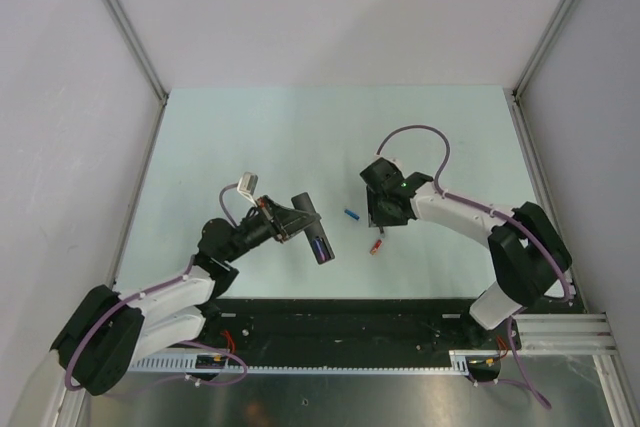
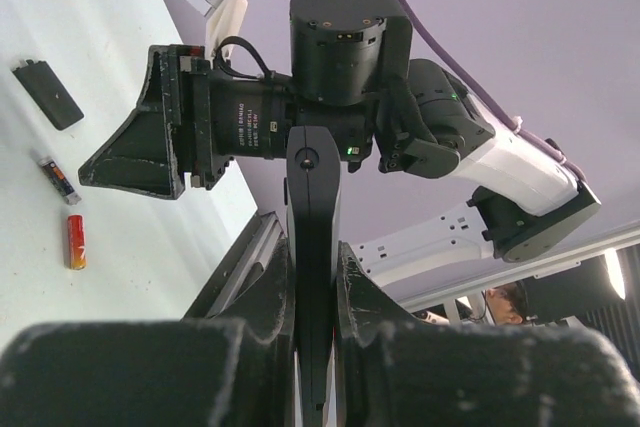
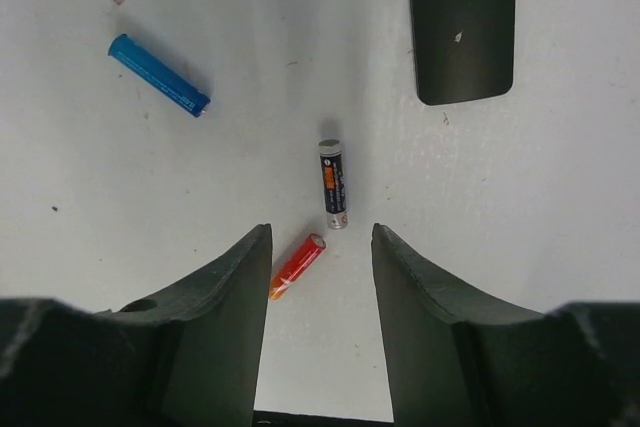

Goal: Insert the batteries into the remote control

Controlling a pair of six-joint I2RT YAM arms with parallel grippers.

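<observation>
My left gripper (image 2: 313,282) is shut on the remote control (image 2: 312,217), a slim black bar held edge-on above the table; from above the remote control (image 1: 315,236) points toward the table's front edge. A red-orange battery (image 3: 297,265) lies on the table between the fingertips of my open right gripper (image 3: 320,247), which hovers above it without touching. Just beyond it lies a dark battery with an orange label (image 3: 334,183). A blue battery (image 3: 158,74) lies farther off to the left. From above, the blue battery (image 1: 351,215) and the red battery (image 1: 376,246) lie beside my right gripper (image 1: 384,219).
A black battery cover (image 3: 463,22) lies flat on the table beyond the batteries, also seen in the left wrist view as the cover (image 2: 48,94). The pale table (image 1: 300,137) is bounded by grey walls at the back and sides.
</observation>
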